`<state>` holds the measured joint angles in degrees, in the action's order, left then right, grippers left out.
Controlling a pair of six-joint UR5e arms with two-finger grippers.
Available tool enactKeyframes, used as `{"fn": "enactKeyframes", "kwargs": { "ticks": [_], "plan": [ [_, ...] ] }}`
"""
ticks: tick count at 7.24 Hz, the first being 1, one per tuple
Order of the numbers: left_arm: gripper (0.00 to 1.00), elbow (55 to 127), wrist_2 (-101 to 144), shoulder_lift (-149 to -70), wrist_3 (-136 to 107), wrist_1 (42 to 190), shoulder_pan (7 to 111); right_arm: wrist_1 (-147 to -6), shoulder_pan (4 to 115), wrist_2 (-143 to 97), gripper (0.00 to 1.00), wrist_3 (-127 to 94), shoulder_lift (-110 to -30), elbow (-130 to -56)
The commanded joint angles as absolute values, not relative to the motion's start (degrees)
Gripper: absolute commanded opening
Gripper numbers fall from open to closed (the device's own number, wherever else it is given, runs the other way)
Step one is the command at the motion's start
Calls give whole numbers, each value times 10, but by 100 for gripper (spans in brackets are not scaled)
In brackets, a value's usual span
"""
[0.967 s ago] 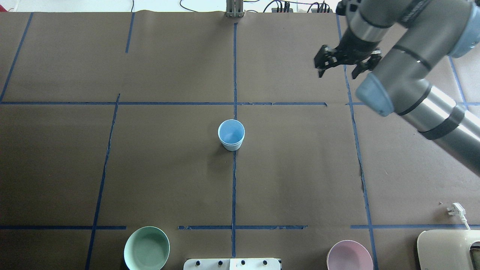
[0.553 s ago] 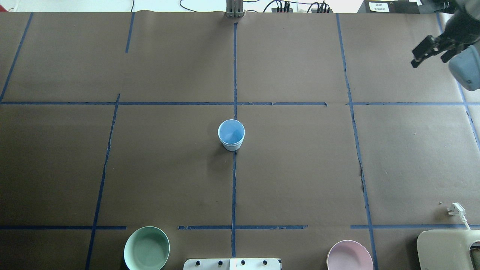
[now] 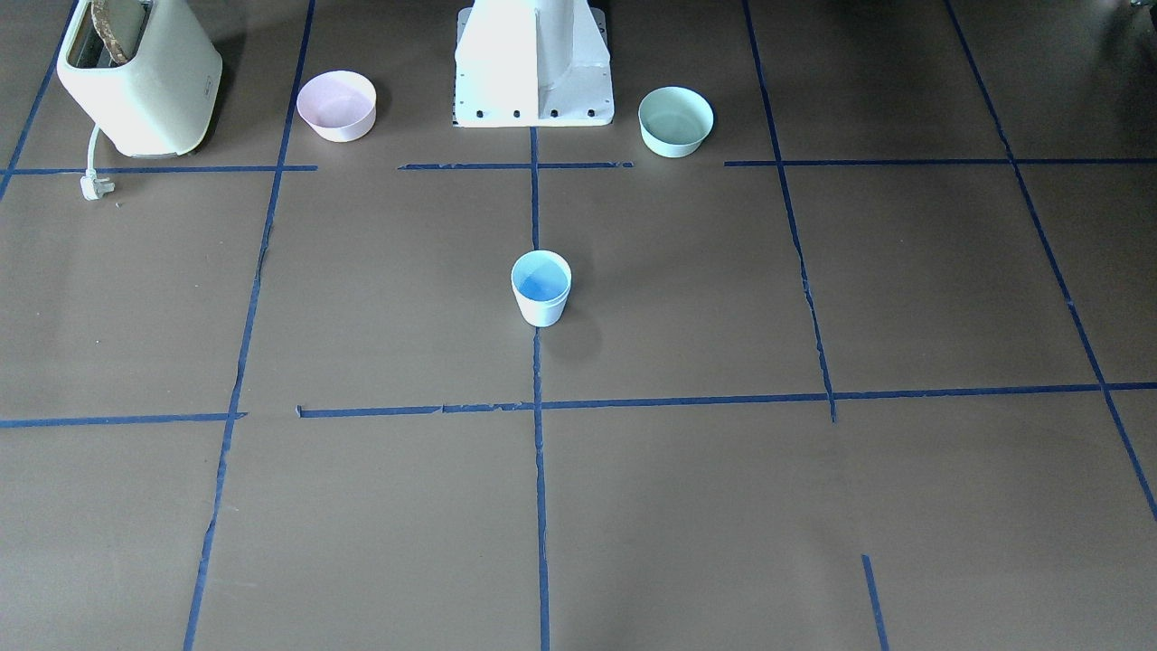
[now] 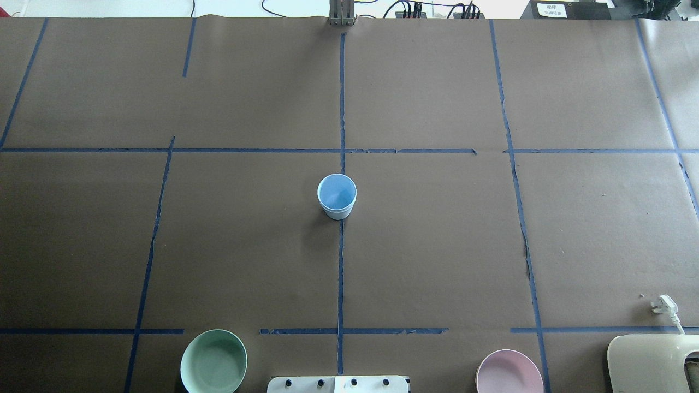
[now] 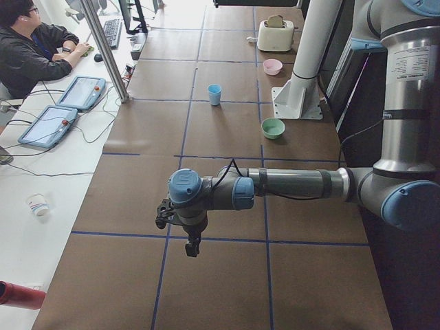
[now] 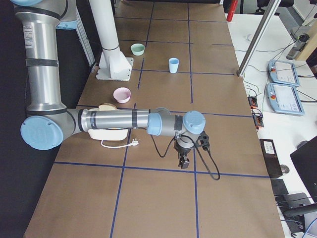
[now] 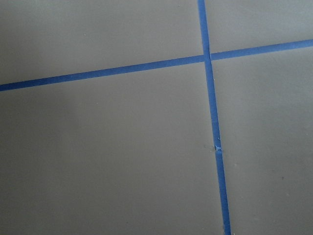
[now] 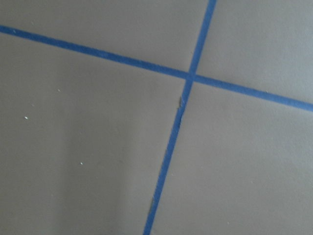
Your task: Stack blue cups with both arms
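Two grippers, seen from the table ends only: left gripper (image 5: 192, 246) low in the left-end view's foreground, right gripper (image 6: 184, 161) just as near in the right-end view, both pointing down over brown paper; released or clenched, cannot tell. Farther up the left-end frame, mint bowl (image 5: 273, 128), then blue cups (image 5: 214, 94), upright, seemingly nested, well apart from both grippers. Beyond, pink bowl (image 5: 272, 67) and toaster (image 5: 275, 33) near the top edge.

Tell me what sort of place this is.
Probably a robotics lab or data-collection workspace: the left arm and right arm reach over a brown-paper table gridded with blue tape, and an operator sits by touchscreen pendants.
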<state>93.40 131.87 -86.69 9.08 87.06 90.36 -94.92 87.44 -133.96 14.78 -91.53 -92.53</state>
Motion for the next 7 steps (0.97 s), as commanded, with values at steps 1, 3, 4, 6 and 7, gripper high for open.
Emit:
{"fn": "enactKeyframes", "kwargs": {
  "ticks": [1, 3, 4, 6, 7],
  "plan": [
    [100, 937, 1319, -861, 98, 869, 904, -864, 885, -1342, 100, 114, -961, -904],
    [100, 935, 1318, -860, 98, 865, 904, -860, 885, -1348, 100, 99, -958, -908],
    [100, 936, 1319, -857, 98, 866, 903, -859, 885, -1371, 100, 88, -955, -909],
    [100, 936, 1319, -853, 98, 870, 903, -858, 885, -1374, 100, 82, -955, -908],
    [100, 936, 1319, -853, 98, 870, 903, -856, 885, -1375, 100, 82, -955, -908]
  ]
}}
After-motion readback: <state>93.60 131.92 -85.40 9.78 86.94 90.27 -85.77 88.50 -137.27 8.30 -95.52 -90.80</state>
